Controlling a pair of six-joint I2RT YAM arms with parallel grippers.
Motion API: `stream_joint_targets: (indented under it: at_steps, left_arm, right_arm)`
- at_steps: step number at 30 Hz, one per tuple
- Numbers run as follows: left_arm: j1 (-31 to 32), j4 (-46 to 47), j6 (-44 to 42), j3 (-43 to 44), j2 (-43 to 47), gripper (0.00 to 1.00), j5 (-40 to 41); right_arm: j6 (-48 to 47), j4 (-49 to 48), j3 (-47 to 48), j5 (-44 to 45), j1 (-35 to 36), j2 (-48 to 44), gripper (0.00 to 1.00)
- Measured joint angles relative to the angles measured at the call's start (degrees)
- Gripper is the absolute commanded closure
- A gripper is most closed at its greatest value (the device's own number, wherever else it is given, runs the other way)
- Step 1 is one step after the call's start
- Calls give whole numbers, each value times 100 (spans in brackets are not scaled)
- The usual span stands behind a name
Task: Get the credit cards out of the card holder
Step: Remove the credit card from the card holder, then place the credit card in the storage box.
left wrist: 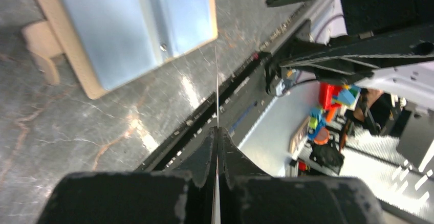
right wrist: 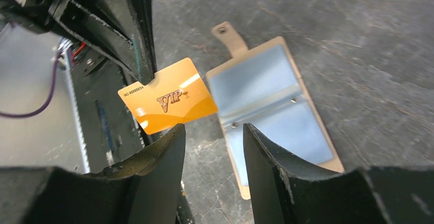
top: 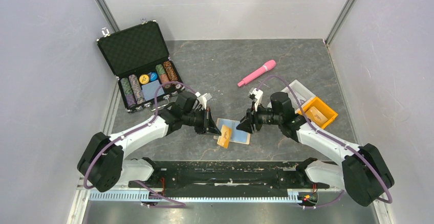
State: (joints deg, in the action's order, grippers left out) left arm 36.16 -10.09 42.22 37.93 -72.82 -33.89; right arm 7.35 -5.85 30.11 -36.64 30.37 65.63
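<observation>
The tan card holder (top: 236,132) lies open on the table between the arms, its pale blue lining up; it also shows in the left wrist view (left wrist: 128,24) and the right wrist view (right wrist: 271,101). My left gripper (top: 215,131) is shut on an orange VIP credit card (top: 224,136) and holds it above the holder's left part. The card shows flat in the right wrist view (right wrist: 166,96) and edge-on in the left wrist view (left wrist: 217,91). My right gripper (top: 243,125) is open and empty, at the holder's right edge.
An open black poker-chip case (top: 140,65) stands at the back left. A pink wand (top: 256,73) lies behind the holder. An orange tray (top: 318,112) and a clear tray (top: 297,90) sit at the right, behind my right arm.
</observation>
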Motion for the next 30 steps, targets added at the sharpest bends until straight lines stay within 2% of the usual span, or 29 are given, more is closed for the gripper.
stream_joint_targets:
  at_steps: [8,14,19,23,27,30]
  left_arm:
    - [153,-140,-229,208,66,98,-855]
    - [186,-96,-227,223,66,98,-1143]
    - [186,-35,-227,223,66,98,-1233]
    - [186,-4,-227,223,66,98,-1281]
    - [186,-11,-227,223,66,98,-1305]
    - [186,-37,-229,223,66,95,-1305]
  right_arm:
    - [-83,-223,-2,-1158,0,212,46]
    - [330,-942,-120,-1779,0,439,57]
    - [625,-1364,-254,-2048,17,540,58]
    - [754,-1530,-286,-2151,22,575,75]
    - [887,-1722,-302,-2177,22,575,100]
    - [1060,-1910,-356,-2179,11,575,100]
